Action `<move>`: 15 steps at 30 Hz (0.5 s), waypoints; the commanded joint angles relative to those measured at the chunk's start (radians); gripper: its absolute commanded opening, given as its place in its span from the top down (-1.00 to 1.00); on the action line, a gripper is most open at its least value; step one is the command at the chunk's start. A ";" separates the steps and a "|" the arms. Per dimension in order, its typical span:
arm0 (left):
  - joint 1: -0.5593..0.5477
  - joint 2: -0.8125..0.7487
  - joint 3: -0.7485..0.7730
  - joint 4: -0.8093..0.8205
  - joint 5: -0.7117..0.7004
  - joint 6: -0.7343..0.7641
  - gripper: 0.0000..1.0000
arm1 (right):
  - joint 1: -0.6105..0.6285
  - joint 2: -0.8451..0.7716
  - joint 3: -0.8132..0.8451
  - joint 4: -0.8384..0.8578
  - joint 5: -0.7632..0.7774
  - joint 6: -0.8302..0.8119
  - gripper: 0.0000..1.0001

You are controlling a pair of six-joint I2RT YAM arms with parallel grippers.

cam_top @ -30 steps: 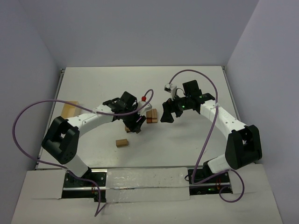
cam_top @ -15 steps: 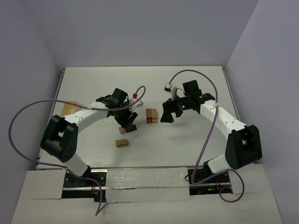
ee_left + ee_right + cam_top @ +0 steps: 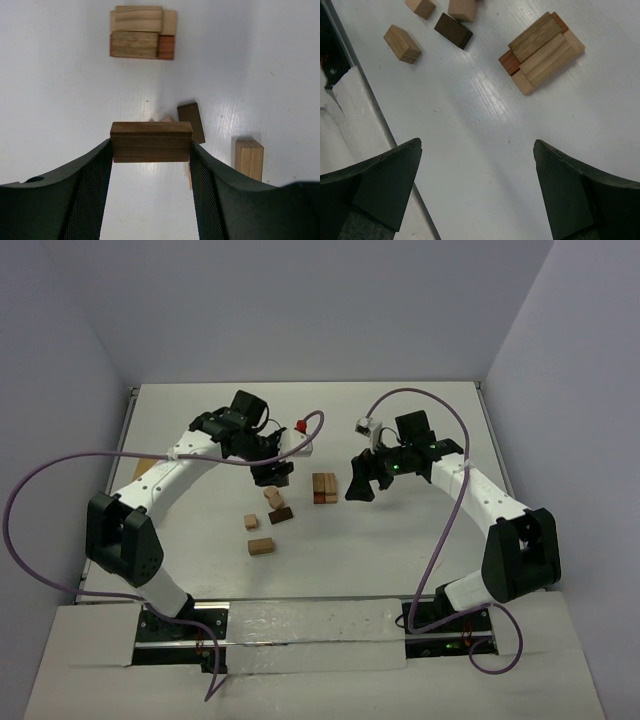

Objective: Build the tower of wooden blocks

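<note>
A: What is different from a second ago?

B: The left claw (image 3: 272, 476) has lifted away from the scatter of bricks to the left of the tower, and it comes up loaded. A mid-brown rectangular wooden brick (image 3: 151, 142) sits crosswise between its fingers, clamped at both ends and clear of the surface.

A: And the tower?

B: The tower (image 3: 324, 487), a low stack of short wooden bricks with tan ones over reddish-brown, has not moved. In the left wrist view it lies straight ahead of the held brick, well apart from it.

A: What has the lift uncovered?

B: One dark brown brick (image 3: 281, 514) and two tan bricks (image 3: 261, 546), all left of the tower and nearer the arm bases.

A: The other arm?

B: The right claw (image 3: 358, 485) hovers just right of the tower as it did before, its fingers spread wide with nothing between them.

A: So where does the task stand?

B: The pick looks done. Carrying the brick over and setting it squarely on the tower is probably next.

A: The setting?

B: A white tabletop (image 3: 400, 420), slightly glossy with fine ridges, stands inside plain pale grey-lilac walls (image 3: 300, 310) on three sides of the tower.
</note>
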 commanded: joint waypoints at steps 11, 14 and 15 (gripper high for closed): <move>-0.091 0.249 0.217 -0.159 0.121 0.217 0.47 | -0.190 -0.006 0.011 -0.053 -0.049 -0.042 -0.99; -0.104 0.280 0.238 -0.120 0.105 0.159 0.46 | -0.214 -0.007 0.012 -0.056 -0.043 -0.039 -0.99; -0.113 0.288 0.242 -0.106 0.096 0.141 0.46 | -0.225 -0.005 0.014 -0.058 -0.042 -0.035 -0.99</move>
